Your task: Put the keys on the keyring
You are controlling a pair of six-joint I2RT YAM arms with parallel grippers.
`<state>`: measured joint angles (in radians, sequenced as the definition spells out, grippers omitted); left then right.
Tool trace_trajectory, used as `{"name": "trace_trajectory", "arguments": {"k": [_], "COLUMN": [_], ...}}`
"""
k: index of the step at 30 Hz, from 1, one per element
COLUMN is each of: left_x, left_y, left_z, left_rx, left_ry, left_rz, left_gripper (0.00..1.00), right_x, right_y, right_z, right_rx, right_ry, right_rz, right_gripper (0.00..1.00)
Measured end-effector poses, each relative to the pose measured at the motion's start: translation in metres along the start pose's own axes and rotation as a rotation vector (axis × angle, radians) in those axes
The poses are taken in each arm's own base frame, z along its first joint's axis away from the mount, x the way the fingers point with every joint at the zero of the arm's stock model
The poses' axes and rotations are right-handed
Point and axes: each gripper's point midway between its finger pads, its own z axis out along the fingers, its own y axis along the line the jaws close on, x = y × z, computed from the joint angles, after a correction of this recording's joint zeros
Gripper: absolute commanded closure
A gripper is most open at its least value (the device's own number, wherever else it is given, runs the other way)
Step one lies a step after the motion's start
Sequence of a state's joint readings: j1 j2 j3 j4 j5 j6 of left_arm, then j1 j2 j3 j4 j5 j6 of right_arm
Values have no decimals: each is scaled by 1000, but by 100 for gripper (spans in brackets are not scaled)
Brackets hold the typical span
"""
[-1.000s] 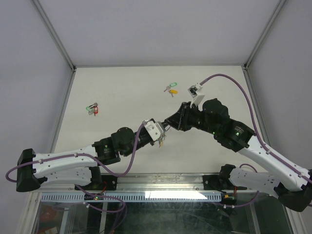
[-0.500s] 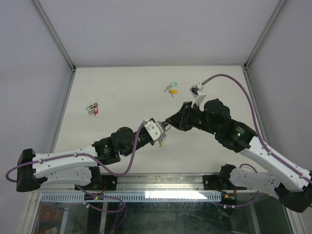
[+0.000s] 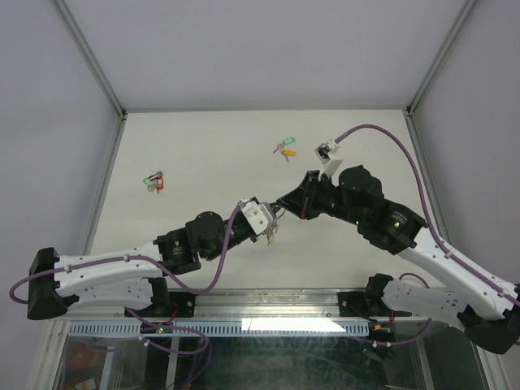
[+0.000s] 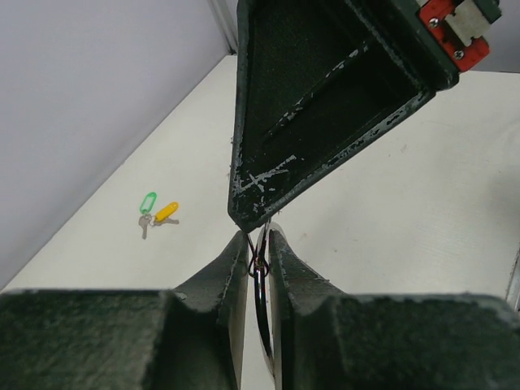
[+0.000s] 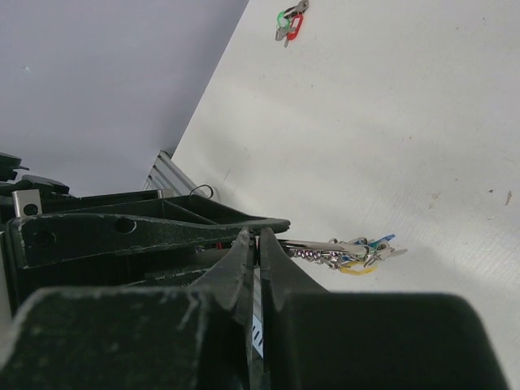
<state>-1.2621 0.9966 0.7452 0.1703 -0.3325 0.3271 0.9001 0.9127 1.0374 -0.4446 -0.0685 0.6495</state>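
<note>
Above the middle of the counter (image 3: 203, 146), the left claw (image 4: 258, 240) is slightly open around the keyring (image 4: 259, 272). The right claw (image 5: 258, 237), clenched, touches the ring's top. The yellow and green keys (image 3: 284, 148) lie near the counter's far edge.

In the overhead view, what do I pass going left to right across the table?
Red and green keys, left arm's white wrist block, green and yellow keys, right arm's white wrist block.

Keys (image 3: 284, 149) on table (image 3: 203, 138), well behind keyring (image 5: 351, 248)
</note>
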Motion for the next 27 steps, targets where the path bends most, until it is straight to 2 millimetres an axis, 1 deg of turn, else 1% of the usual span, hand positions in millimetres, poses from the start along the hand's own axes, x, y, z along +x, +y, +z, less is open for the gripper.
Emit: {"name": "trace_trajectory", "arguments": {"k": [2,7,11,13,16,21,27], "left_x": [0,-6,-8,-7,-5,-6,-5], "left_y": [0,2,2,1,0,0,-3], "left_z": [0,1,2,2,3,3,4], "left_rx": [0,-4,-4,-2,-1,2,17], "left_ry": [0,-13,-15,-12,-8,-10,-10], "left_rz": [2,-3,-4,-2,-1,-1,1], "left_gripper": [81,79,86,86,81,80,86], "right_x": [0,1,1,1,2,1,-1], "right_y": [0,-1,-1,-1,-2,-2,-2], "right_z": [0,0,0,0,0,-1,-3], "right_rx": [0,2,3,5,8,8,8], "right_ry": [1,3,3,4,7,3,-7], "right_rz": [0,0,0,0,0,0,0], "right_gripper": [100,100,100,100,100,100,100]}}
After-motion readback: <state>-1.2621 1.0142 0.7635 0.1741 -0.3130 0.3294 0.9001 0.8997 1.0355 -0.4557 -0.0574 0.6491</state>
